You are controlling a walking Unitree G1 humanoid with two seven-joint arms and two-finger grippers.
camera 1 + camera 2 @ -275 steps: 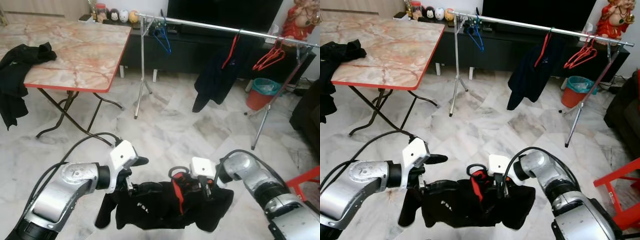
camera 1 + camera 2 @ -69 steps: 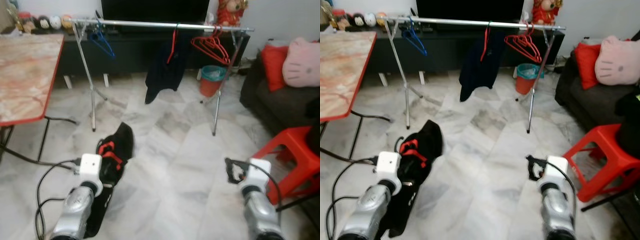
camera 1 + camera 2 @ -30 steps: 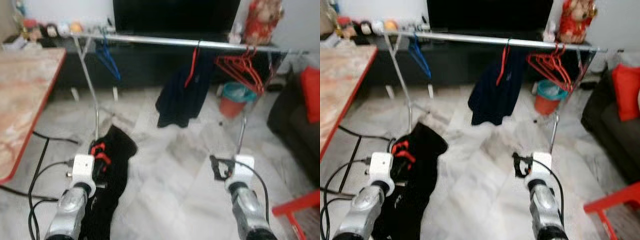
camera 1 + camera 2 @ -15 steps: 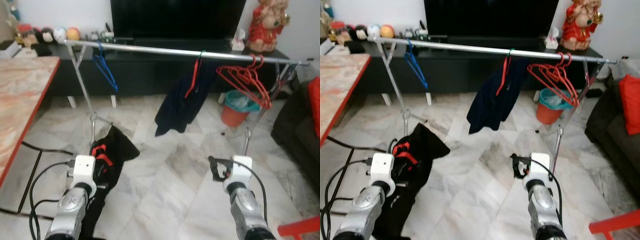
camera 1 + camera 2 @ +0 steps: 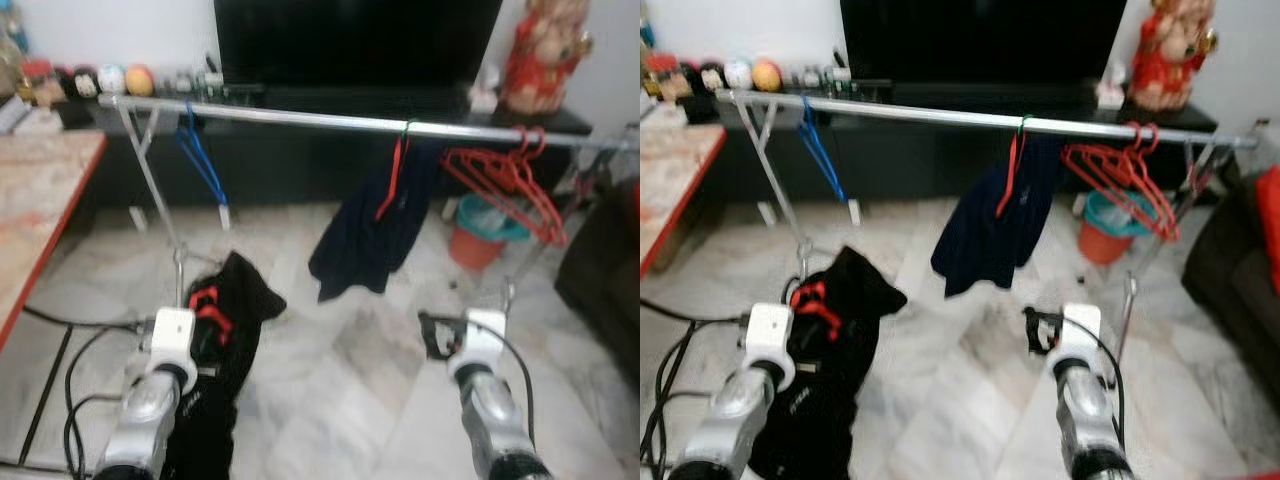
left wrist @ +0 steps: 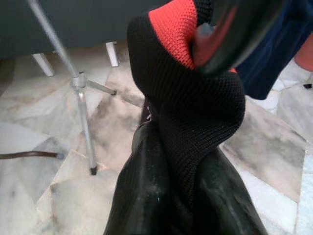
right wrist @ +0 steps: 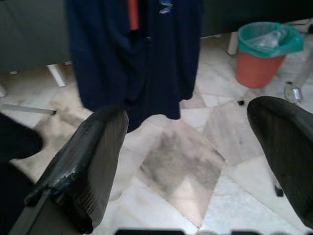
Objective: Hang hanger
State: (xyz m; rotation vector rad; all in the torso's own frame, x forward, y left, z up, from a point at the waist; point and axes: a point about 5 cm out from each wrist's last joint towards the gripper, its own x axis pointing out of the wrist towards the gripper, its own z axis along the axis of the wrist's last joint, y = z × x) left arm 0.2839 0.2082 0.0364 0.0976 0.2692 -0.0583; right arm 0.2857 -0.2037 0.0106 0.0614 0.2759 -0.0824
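My left gripper (image 5: 203,328) is shut on a black garment (image 5: 238,300) that hangs from it on a red hanger (image 5: 205,303). In the left wrist view the two fingers (image 6: 142,196) pinch the black cloth with its red collar (image 6: 171,19), and a blurred shiny hook (image 6: 234,29) sits just above. My right gripper (image 5: 437,335) is held up a little higher than the left, open, with nothing between its fingers (image 7: 88,161). Ahead, a silver clothes rail (image 5: 320,120) runs across the view, above and beyond both grippers.
On the rail hang a blue hanger (image 5: 205,165), a navy garment (image 5: 375,225) on a red hanger, and several bare red hangers (image 5: 510,185). An orange bin (image 5: 485,230) stands behind. The marble table (image 5: 30,200) is left, a dark sofa (image 5: 600,280) right, cables (image 5: 70,400) on the floor.
Earlier both grippers held the garment low; now only the left holds it and the right is open. Over the last second the view has drawn slightly closer to the rail.
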